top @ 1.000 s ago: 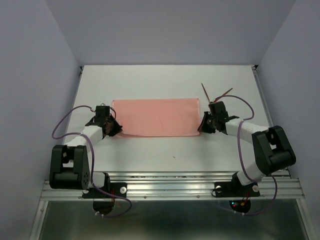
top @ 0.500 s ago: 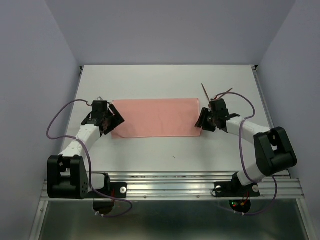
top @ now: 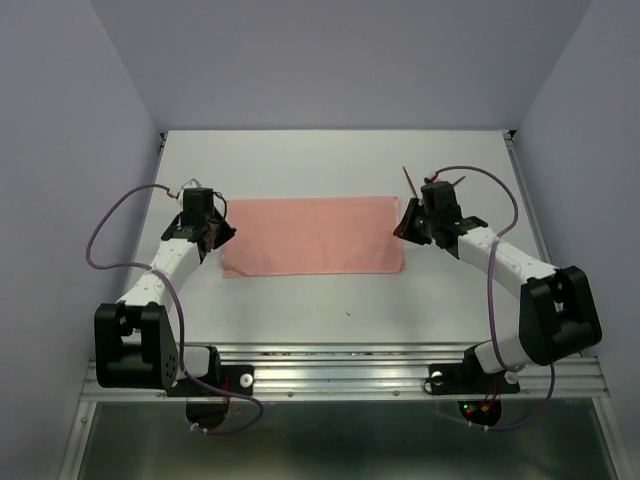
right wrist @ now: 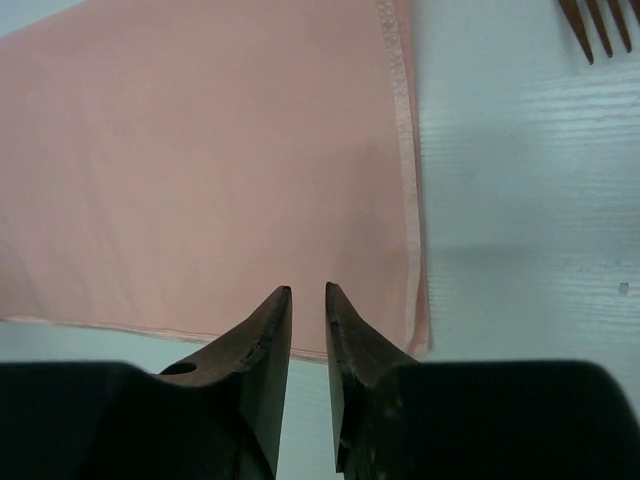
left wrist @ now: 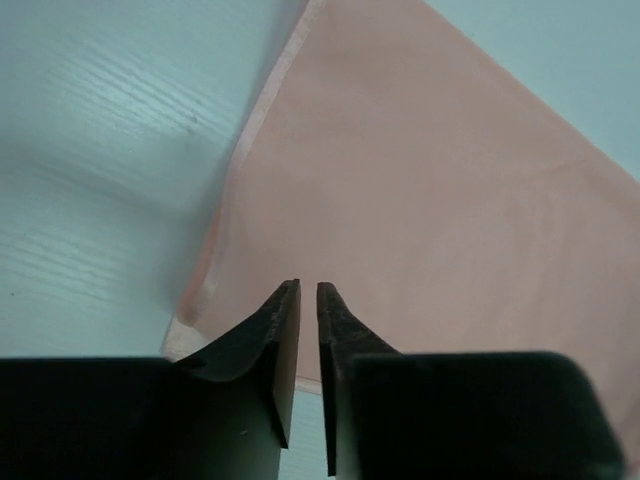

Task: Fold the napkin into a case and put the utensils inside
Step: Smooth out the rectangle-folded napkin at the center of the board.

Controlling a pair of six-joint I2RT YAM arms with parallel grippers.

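One salmon-pink napkin (top: 312, 236) lies flat, a smooth oblong.

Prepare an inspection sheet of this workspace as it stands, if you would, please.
Surface: white table, flat.
Job's things: napkin lies flat, a long oblong at mid-table; utensils lie beyond its right end, outside it; fork tines show in the right wrist view.
Clutter: nothing seen.
End effectors: left end effector over the napkin's left end; right end effector over its right end; both slightly open, empty.
Cables: purple cables loop beside each arm, off the napkin.
Surroundings: pale walls on three sides; metal rail at the near edge.
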